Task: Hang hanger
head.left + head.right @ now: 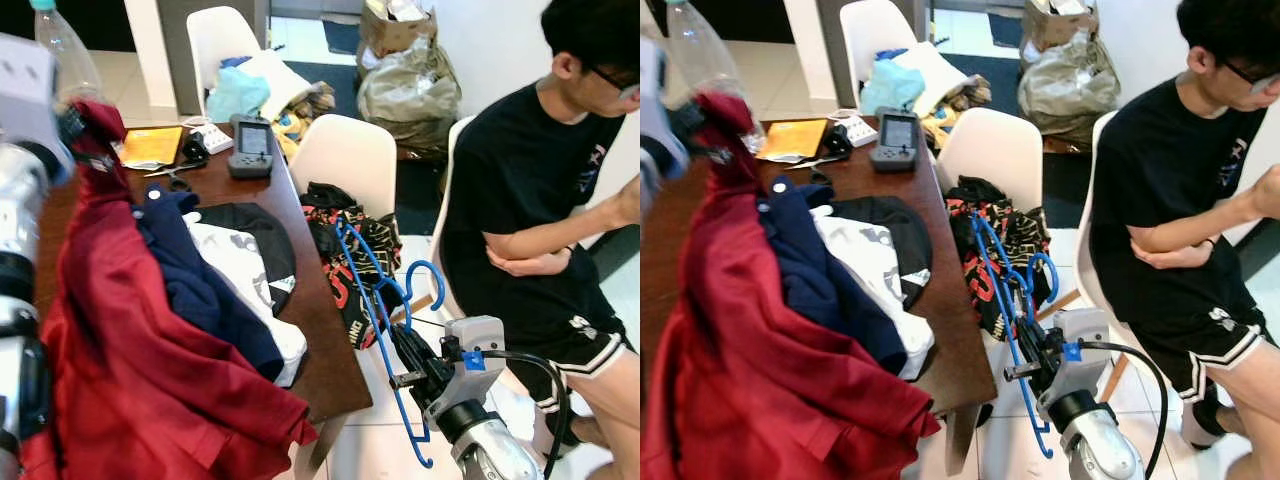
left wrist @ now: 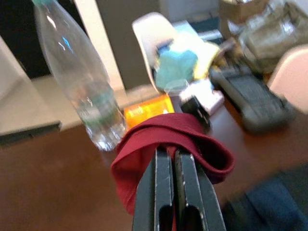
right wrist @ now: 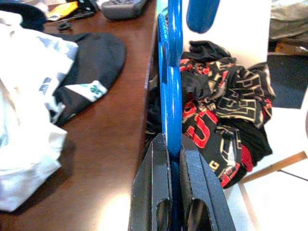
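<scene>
A blue plastic hanger (image 1: 378, 320) stands on edge beside the table's right side, its hook (image 1: 428, 272) curling toward the seated person. My right gripper (image 1: 408, 352) is shut on the hanger's bar, seen close in the right wrist view as blue plastic (image 3: 173, 115) clamped between the black fingers (image 3: 158, 192). My left gripper (image 2: 174, 163) is raised at the far left, shut on the collar of a red garment (image 1: 130, 340) that drapes down over the table; the red cloth (image 2: 173, 137) folds over the fingertips.
The brown table (image 1: 305, 270) carries a navy garment (image 1: 200, 285), black and white clothes (image 1: 250, 250), a handheld device (image 1: 250, 148), an orange packet (image 1: 152, 146) and a clear bottle (image 2: 79, 82). A white chair (image 1: 345, 160) holds patterned clothes (image 1: 350, 245). A person in black (image 1: 540, 200) sits at right.
</scene>
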Robot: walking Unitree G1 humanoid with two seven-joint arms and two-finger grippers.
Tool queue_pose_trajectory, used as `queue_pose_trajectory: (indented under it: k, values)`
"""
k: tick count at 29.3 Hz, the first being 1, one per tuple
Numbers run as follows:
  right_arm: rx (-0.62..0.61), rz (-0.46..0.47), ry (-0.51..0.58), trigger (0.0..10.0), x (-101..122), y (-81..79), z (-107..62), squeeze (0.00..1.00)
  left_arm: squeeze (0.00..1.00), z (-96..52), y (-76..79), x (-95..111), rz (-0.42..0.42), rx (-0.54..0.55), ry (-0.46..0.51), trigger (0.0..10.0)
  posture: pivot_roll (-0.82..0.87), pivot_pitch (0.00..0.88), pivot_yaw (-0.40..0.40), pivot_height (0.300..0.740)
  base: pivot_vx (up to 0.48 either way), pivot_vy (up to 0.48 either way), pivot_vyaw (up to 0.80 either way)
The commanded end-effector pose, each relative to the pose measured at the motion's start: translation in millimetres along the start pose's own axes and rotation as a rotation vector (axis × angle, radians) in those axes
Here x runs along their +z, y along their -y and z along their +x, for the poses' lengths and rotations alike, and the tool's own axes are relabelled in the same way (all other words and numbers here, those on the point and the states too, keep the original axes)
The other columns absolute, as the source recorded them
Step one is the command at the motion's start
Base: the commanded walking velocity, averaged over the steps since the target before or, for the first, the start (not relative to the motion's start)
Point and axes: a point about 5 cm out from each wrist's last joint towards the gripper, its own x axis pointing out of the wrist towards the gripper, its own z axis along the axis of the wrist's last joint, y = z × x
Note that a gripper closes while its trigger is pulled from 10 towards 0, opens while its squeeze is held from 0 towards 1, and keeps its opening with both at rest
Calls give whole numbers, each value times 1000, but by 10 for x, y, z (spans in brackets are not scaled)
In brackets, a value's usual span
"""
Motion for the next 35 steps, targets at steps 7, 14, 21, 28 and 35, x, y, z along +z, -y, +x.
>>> queue_pose_trajectory:
  k: [7,14,21,28,35]
  values:
    - [-15,0,-7,10000,-7,35,-41,0,27,-182,778,-205,123,-495,-38,10000,48,147,-54,740,0,0,0]
    - [-13,13,-8,10000,-7,31,-59,0,1000,-415,885,-281,275,-645,-73,10000,52,154,-50,740,0,0,0]
    - [-3,25,-8,10000,-4,13,-63,0,1000,-693,755,-115,248,-779,-64,10000,52,162,-46,740,0,0,0]
    - [-2,33,-7,10000,0,12,-67,0,1000,-835,724,363,-27,-812,175,10000,60,173,-44,740,0,0,0]
    - [2,35,-9,10000,4,19,-68,0,0,-826,1074,171,-213,-677,127,10000,59,173,-45,740,0,0,0]
